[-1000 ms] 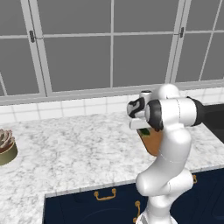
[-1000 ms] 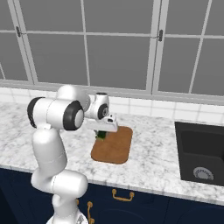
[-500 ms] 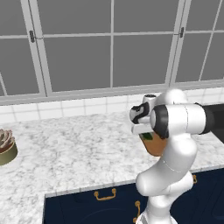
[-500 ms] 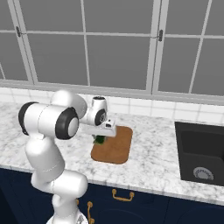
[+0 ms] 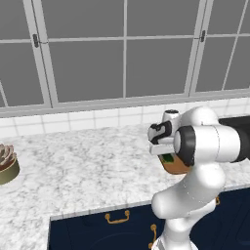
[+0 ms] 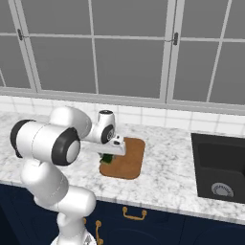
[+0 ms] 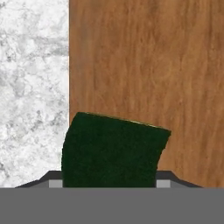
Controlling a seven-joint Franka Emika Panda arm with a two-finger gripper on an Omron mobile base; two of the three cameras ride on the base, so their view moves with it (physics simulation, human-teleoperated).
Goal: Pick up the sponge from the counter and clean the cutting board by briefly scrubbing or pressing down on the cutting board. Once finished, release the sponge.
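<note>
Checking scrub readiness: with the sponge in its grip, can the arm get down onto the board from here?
Probably yes. The end effector holds the sponge over the board, near its edge, and nothing lies on the wood beneath it.

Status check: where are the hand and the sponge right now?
Hand shut on the small dark green sponge. Sponge over the near left corner of the brown wooden cutting board; contact unclear. Nothing blocking on the marbled counter.
</note>
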